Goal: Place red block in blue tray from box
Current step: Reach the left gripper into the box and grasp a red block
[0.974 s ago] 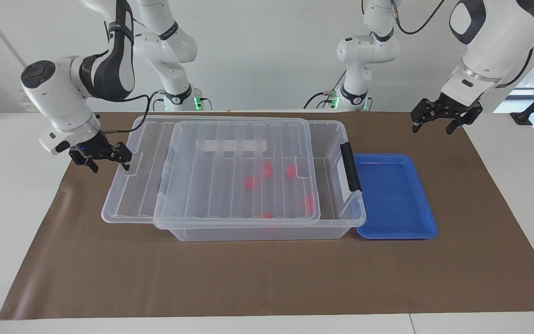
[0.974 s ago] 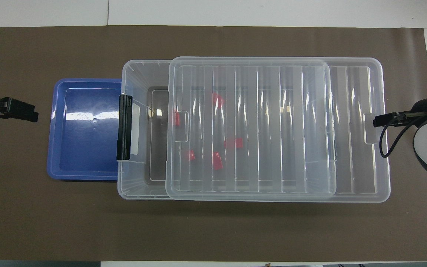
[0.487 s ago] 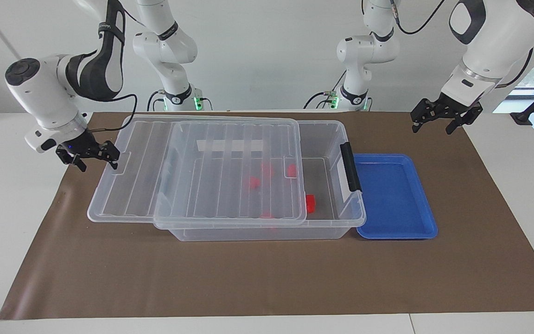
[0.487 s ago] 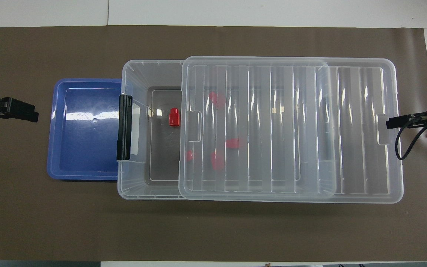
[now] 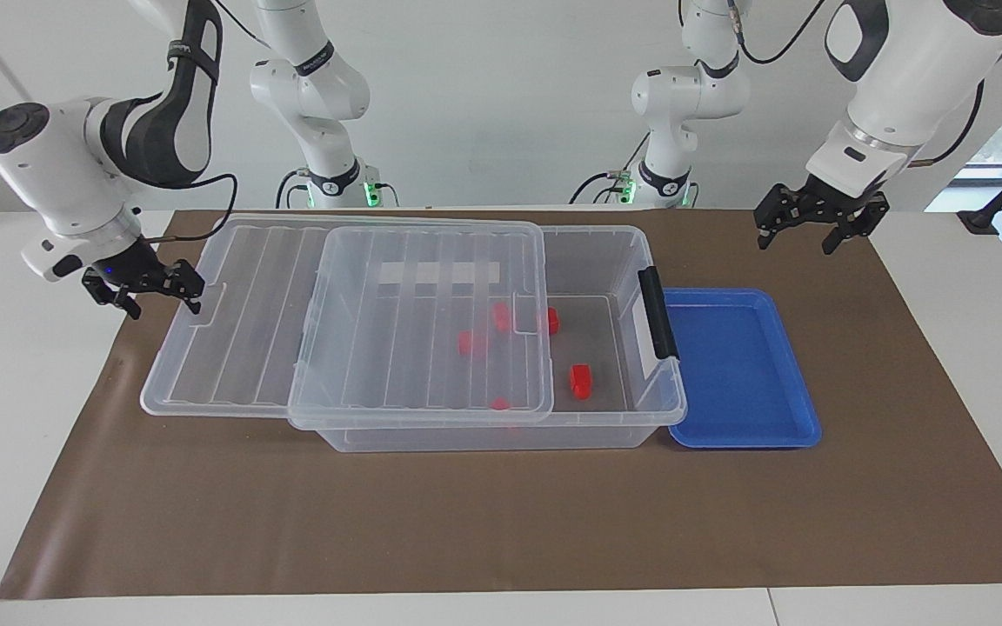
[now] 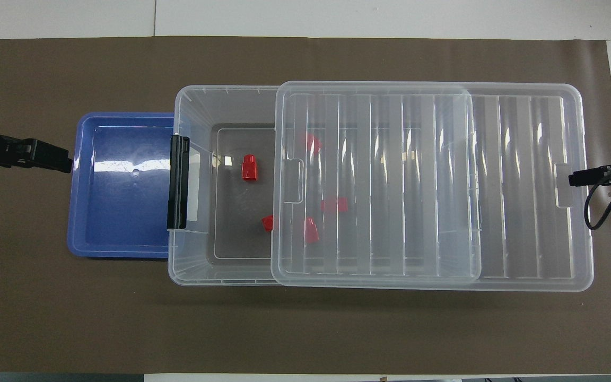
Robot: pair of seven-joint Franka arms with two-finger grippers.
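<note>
- Step: uncovering the box [image 5: 631, 261]; right gripper [image 5: 143, 291] at the ribbed lid [image 5: 231, 330] tab, open.
- Next: left gripper [image 5: 818, 224], open beside the blue tray [image 5: 779, 435], must reach the exposed red block [image 5: 581, 381].

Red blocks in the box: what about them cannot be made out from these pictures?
- Red blocks under the lid: both views; the ribbed translucent lid blurs them, so their count is unsure. One red block lies fully uncovered.
- Right end effector: overhead view; the picture's edge cuts it off, contact with the lid unclear.
</note>
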